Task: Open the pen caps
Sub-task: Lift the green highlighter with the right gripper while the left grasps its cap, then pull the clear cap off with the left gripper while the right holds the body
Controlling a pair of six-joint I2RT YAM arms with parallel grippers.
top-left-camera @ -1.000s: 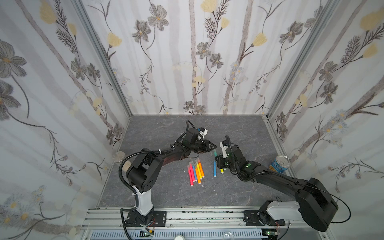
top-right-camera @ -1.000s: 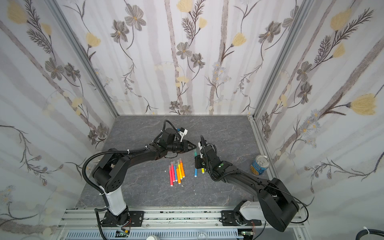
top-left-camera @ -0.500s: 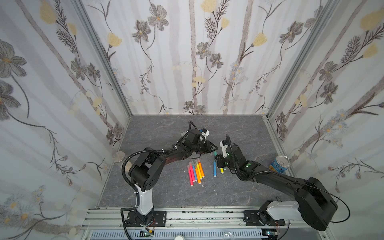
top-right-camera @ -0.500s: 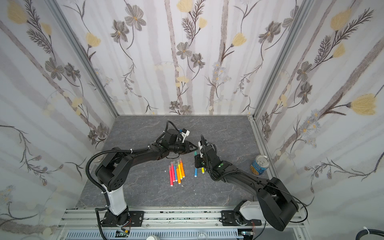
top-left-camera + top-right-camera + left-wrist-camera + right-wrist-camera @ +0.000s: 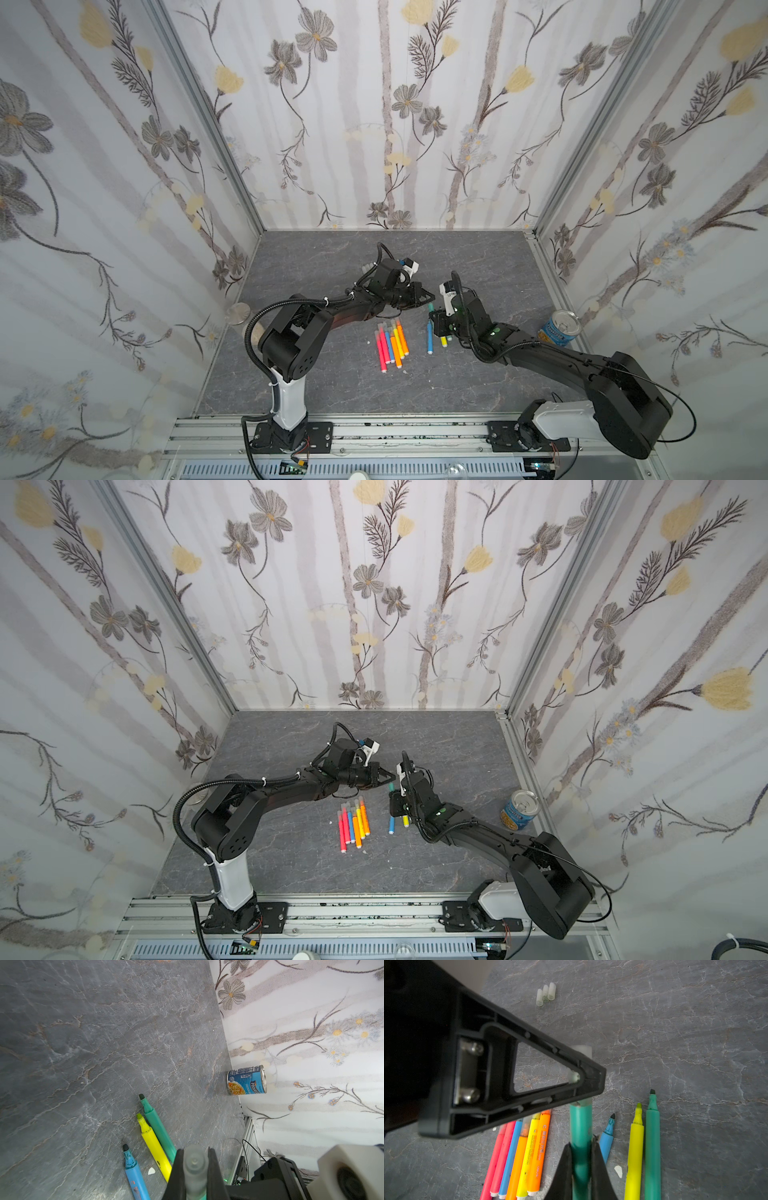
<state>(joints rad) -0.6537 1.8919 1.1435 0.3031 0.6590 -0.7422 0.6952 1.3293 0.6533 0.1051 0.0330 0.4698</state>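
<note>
1. Right gripper (image 5: 581, 1142) is closed on the teal pen (image 5: 581, 1124), pinching its barrel; in both top views it sits just right of frame centre.
2. That pen's long axis runs straight out past the fingertips, pointing up the frame in a top view.
3. Its cap (image 5: 195, 1164), grey and translucent, sits on the pen's far end, with bare barrel between it and those fingertips.
4. Left gripper (image 5: 195, 1150) is clamped on the cap; its arm comes in from the left of both top views, and its fingers (image 5: 591, 1082) cross the pen's axis nearly square.
5. Both ends are held, so I judge the coming move to be a straight pull along that axis, cap drawn away from barrel; a sideways tug could twist the barrel in its grip.
6. Bare pens (image 5: 635, 1147) lie just beside the held one; a row of pens (image 5: 390, 340), seemingly capped, lies left of centre.
7. Loose caps (image 5: 546, 993) lie together beyond; a can (image 5: 559, 328) stands far right in both top views.
</note>
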